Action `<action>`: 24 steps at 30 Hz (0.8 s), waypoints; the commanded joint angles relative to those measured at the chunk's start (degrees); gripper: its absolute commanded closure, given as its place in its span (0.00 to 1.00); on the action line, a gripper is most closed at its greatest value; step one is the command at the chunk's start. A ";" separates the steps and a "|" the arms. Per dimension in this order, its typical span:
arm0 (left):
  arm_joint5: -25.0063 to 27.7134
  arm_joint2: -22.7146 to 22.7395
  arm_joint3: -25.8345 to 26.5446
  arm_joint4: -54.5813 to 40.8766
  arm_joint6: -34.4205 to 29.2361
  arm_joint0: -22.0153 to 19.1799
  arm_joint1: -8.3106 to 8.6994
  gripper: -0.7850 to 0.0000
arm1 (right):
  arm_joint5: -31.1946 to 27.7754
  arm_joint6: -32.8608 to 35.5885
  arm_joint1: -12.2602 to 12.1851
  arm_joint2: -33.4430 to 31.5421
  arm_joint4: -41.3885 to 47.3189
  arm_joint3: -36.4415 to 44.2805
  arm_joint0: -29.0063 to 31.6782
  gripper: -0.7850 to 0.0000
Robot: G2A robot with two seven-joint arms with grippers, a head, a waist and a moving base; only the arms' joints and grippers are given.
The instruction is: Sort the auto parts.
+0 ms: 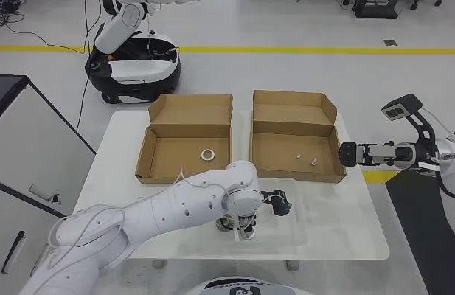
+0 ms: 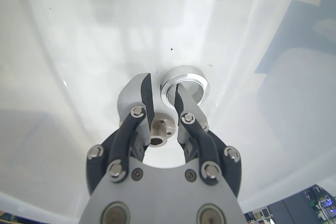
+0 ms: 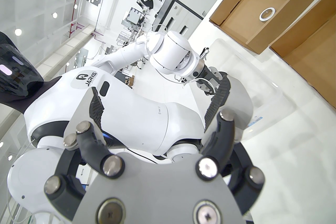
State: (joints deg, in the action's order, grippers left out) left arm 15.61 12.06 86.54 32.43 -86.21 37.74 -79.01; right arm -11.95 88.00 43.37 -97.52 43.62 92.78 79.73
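From above, the wrist covers most of the left hand (image 1: 242, 230), pointed down at the bench (image 1: 338, 221); the right hand (image 1: 348, 153) hangs level at the bench's edge. At the left wrist, the hand is released, one finger (image 2: 180, 103) inside a metal ring (image 2: 190, 75), the other outside; a hub (image 2: 157, 129) lies half hidden toward its palm. At the right wrist, that hand gapes empty.

Legible print: "JARVIS" on the white robot body. One small label (image 3: 255, 120) with bluish characters is stuck on the wall of the clear tray (image 3: 275, 86) on the table. The characters are too small to make out from my right wrist view. Floor marking: a plain yellow stripe (image 1: 301, 50) runs across the floor behind the table.
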 commanded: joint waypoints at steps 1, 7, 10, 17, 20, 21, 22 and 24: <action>0.10 -0.01 -0.29 -0.04 -0.01 -0.03 -0.17 0.68 | 0.00 0.00 0.00 0.00 0.01 0.00 0.00 0.00; 0.29 -0.18 -1.06 -0.03 -0.72 -0.11 -0.70 0.68 | 0.00 0.00 0.00 0.00 0.01 0.00 0.00 0.00; 0.40 -0.04 -1.36 -0.23 -0.59 -0.05 -0.90 0.69 | 0.00 0.00 0.00 0.00 0.01 0.00 0.00 0.00; 0.64 -0.19 -2.14 -0.30 -0.75 0.18 -1.39 0.69 | 0.00 0.00 0.00 0.00 0.01 0.00 0.00 0.00; 0.77 -0.27 -2.56 -0.32 -1.00 0.15 -1.60 0.71 | 0.00 0.00 0.00 0.00 0.01 0.00 0.00 0.00; 0.78 -0.31 -2.74 -0.24 -1.13 0.11 -1.68 0.72 | 0.00 0.00 0.00 0.00 0.01 0.00 0.00 0.00; 0.82 -0.35 -2.89 -0.06 -1.25 0.03 -1.76 0.77 | 0.00 0.00 0.00 0.00 0.01 0.00 0.00 0.00; 0.75 -0.42 -3.21 0.34 -1.38 -0.08 -1.92 0.97 | 0.00 0.00 0.00 0.00 0.01 0.00 0.00 0.00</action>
State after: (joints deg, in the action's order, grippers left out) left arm 16.41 11.67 83.46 32.56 -87.54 37.70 -80.87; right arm -11.95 88.00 43.37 -97.52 43.62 92.78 79.73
